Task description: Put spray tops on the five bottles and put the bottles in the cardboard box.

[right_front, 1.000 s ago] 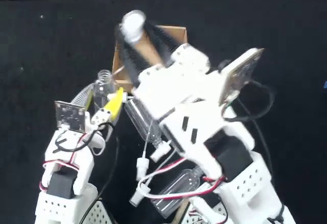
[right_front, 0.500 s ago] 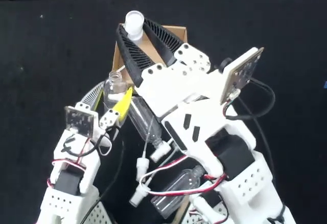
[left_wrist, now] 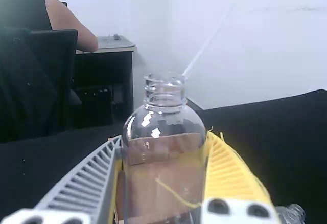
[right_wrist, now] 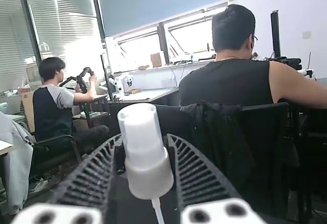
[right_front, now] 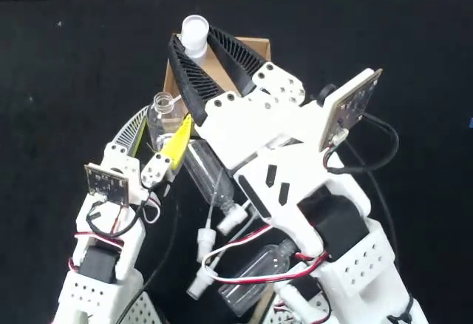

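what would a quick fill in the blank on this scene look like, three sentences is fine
1. The left hand, shut on the clear bottle, has one grey finger and one ____ finger.
2. The spray top clamped in the right hand is coloured ____.
3. The box on the black table beneath the right hand is made of ____.

Missing words: yellow; white; cardboard

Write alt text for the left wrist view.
A clear bottle with no top stands upright, gripped between the left gripper's grey and yellow fingers. Behind it are a black table and a white wall.
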